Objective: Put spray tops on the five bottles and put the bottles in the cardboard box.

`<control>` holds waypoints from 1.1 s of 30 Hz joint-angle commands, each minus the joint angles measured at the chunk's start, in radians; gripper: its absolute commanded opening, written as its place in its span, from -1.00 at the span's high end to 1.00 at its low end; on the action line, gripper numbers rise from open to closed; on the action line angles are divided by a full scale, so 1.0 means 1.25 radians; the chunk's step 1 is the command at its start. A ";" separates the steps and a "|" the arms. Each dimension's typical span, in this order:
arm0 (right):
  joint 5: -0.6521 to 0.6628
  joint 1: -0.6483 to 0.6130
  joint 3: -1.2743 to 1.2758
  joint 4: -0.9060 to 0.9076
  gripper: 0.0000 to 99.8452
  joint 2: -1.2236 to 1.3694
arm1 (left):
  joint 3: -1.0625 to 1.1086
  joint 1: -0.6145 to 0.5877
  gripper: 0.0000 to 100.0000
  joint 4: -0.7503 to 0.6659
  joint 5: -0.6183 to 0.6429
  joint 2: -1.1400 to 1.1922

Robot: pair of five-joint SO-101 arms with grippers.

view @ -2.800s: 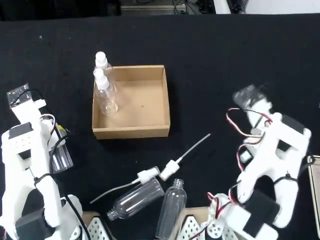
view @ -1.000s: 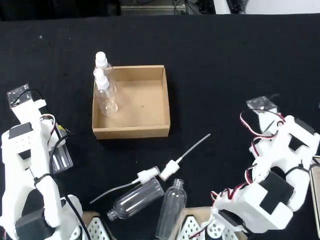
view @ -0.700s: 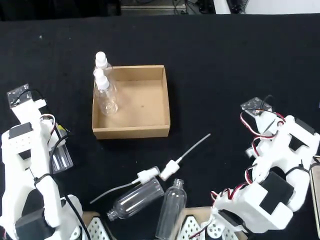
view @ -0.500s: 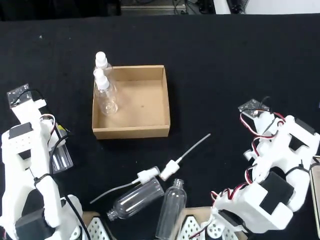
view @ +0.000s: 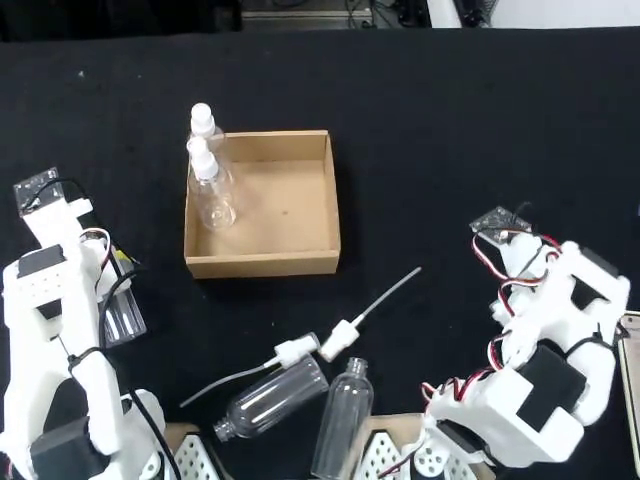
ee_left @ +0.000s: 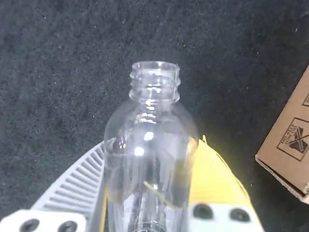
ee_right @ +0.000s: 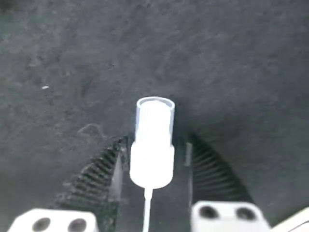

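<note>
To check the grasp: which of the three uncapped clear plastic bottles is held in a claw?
The clear plastic bottle in the left claw, its neck open. The other two uncapped bottles lie loose on the black table.

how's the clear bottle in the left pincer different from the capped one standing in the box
The clear plastic bottle in the left pincer has a bare, open threaded neck; the clear capped bottle wears a white spray top. The first is gripped outside the brown cardboard box; the second stands inside it, by the wall on the left arm's side. Both are transparent and look empty.
</note>
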 commanded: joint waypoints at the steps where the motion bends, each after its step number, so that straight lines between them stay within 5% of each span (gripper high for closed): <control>1: 0.014 -0.007 0.023 -0.023 0.89 -0.023 | -0.008 -0.007 0.85 -0.007 -0.001 -0.028; 8: -0.025 -0.010 -0.048 0.072 0.98 -0.171 | -0.007 -0.002 0.85 -0.005 -0.001 -0.033; 13: -0.301 -0.101 -0.131 0.200 0.98 -0.373 | -0.018 -0.006 0.85 0.033 0.004 -0.086; 26: -0.800 -0.481 -0.468 0.421 0.98 -0.586 | 0.229 -0.001 0.85 -0.135 0.005 -0.497; 33: -0.950 -0.724 -0.601 0.419 0.98 -0.586 | 0.300 -0.001 0.84 -0.141 0.005 -0.671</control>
